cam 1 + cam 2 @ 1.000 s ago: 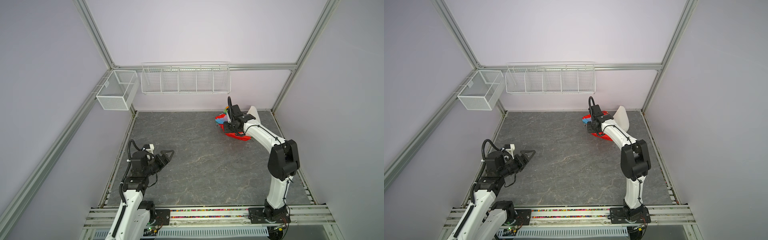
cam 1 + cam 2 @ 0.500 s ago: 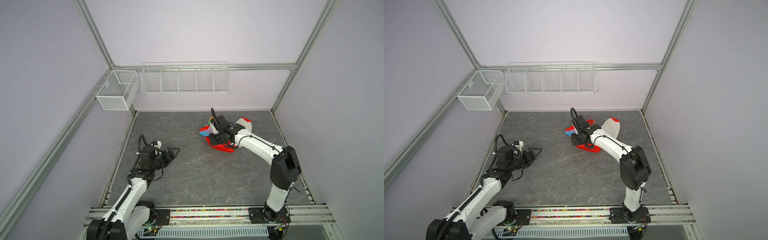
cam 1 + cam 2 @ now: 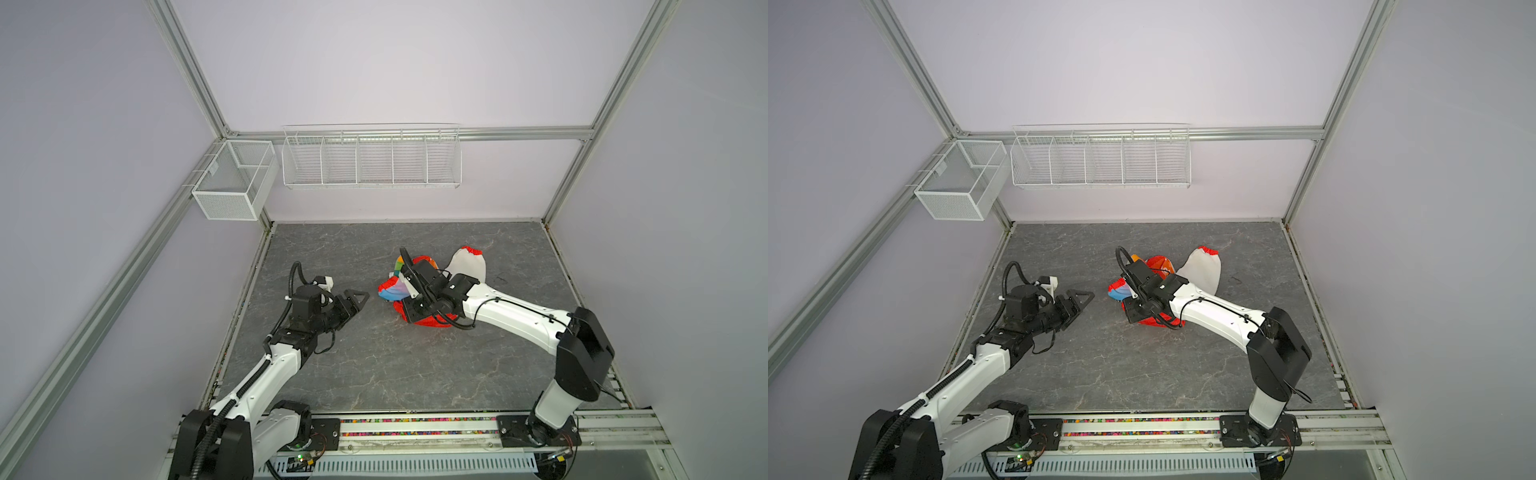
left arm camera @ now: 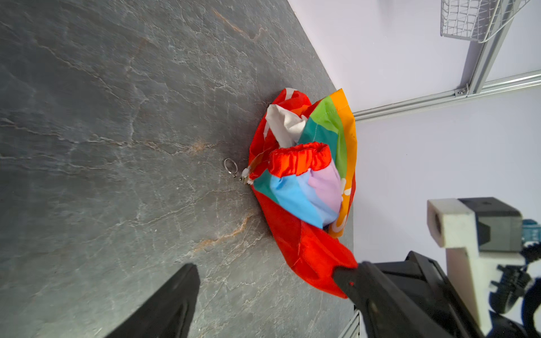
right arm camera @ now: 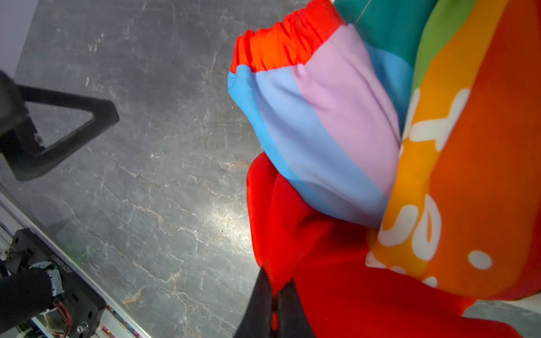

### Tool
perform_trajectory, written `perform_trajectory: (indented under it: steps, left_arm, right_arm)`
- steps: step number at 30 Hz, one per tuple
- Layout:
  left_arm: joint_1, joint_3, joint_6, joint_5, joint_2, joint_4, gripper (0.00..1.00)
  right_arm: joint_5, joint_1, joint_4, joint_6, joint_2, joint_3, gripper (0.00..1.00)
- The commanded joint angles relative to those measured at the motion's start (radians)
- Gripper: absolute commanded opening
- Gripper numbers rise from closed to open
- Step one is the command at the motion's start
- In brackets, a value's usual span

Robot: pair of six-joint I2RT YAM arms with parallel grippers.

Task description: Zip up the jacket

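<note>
Jacket: the jacket [image 3: 392, 291] lies in a crumpled heap on the surface [image 3: 374, 374], past the middle and toward the right arm's side. It is not spread out, and the front edges cannot be made out.
Right gripper: the right gripper [image 5: 276, 295] has its jaws pressed together on a fold of the jacket's red cloth at the near edge of the heap.
Left gripper: the left gripper [image 3: 358, 302] has its jaws spread wide and held low, just beside the heap but apart from it and holding nothing.
Zipper: a metal ring [image 4: 231, 167] on the zipper pull lies on the surface at the heap's edge, facing the left gripper. The teeth are hidden.
Sleeves: one striped sleeve with a red cuff [image 4: 298, 158] sits on top. Another sleeve [image 3: 469, 266] shows its white lining outward behind the heap.
Step in hand, as judged: opening the heap so that the zipper edges come into view.
Advice: the left jaws should take cloth at the hem close to the ring, not the cuff. The arms should then draw apart slowly, keeping the cloth low.
Risk: a grip through two layers would drag the bundle along without opening it.
</note>
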Motion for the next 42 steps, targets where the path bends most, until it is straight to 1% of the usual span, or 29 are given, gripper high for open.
perform_trajectory:
  steps: [1,6,13,15,17,19,21,24,26,31,35,38,42]
  left_arm:
    - [-0.020,0.031,-0.001,-0.027,0.020,0.040,0.84]
    - [-0.034,0.020,-0.007,-0.043,0.026,0.053,0.84]
    - [-0.036,-0.003,-0.001,-0.052,0.020,0.049,0.84]
    - [-0.036,-0.008,-0.004,-0.053,0.021,0.050,0.83]
    - [-0.036,-0.011,-0.001,-0.054,0.020,0.046,0.83]
    - [-0.036,-0.012,0.008,-0.054,0.019,0.034,0.83]
    - [-0.036,-0.012,0.019,-0.061,0.013,0.013,0.83]
    - [-0.036,-0.021,0.029,-0.069,0.002,-0.006,0.84]
    - [-0.036,-0.033,0.027,-0.074,-0.006,-0.007,0.85]
    - [-0.043,-0.070,0.020,-0.077,-0.026,-0.006,0.88]
    - [-0.065,-0.112,0.007,-0.086,-0.047,0.004,0.91]
    - [-0.088,-0.143,-0.013,-0.091,-0.047,0.034,0.92]
    - [-0.119,-0.170,-0.043,-0.097,-0.029,0.088,0.92]
  right_arm:
    - [0.002,0.032,0.032,0.037,-0.048,-0.044,0.07]
    - [0.024,0.094,0.048,0.051,-0.074,-0.087,0.07]
    - [0.008,0.167,0.078,0.065,-0.081,-0.110,0.07]
    - [0.007,0.179,0.078,0.065,-0.077,-0.109,0.08]
    - [0.010,0.183,0.069,0.068,-0.072,-0.107,0.14]
    - [0.013,0.183,0.062,0.069,-0.078,-0.107,0.23]
    - [0.015,0.183,0.058,0.068,-0.096,-0.107,0.33]
    - [0.033,0.181,0.048,0.064,-0.131,-0.103,0.55]
    - [0.056,0.176,0.035,0.062,-0.155,-0.098,0.66]
    - [0.137,0.140,-0.002,0.060,-0.202,-0.092,0.84]
    - [0.170,0.079,-0.049,0.056,-0.184,-0.068,0.91]
    - [0.148,0.029,-0.064,0.046,-0.143,-0.045,0.93]
    - [0.141,0.002,-0.072,0.021,-0.081,-0.004,0.94]
